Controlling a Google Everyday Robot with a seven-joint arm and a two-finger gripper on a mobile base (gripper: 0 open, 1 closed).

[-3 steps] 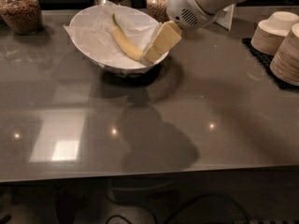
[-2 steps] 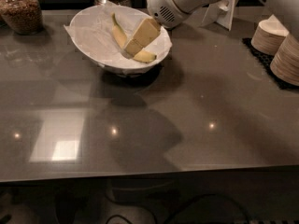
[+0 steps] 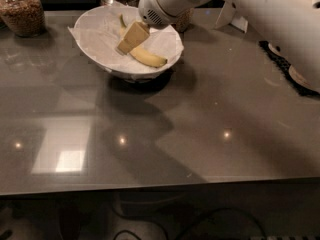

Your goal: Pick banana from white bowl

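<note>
The grey table (image 3: 160, 134) spreads in front. Beyond it sits the bowl (image 3: 92, 31), lined with paper. The banana (image 3: 148, 59) lies across its middle, stem toward the far rim. The gripper (image 3: 125, 46) is above the bowl, over the banana's mid-length. Whether it touches the fruit, how far open it is, and whether it has hold, I cannot tell. A good grasp likely means straddling the fruit across its width, closing gently, then lifting straight up so the paper is not dragged along. A jar (image 3: 22, 11) stands far left.
</note>
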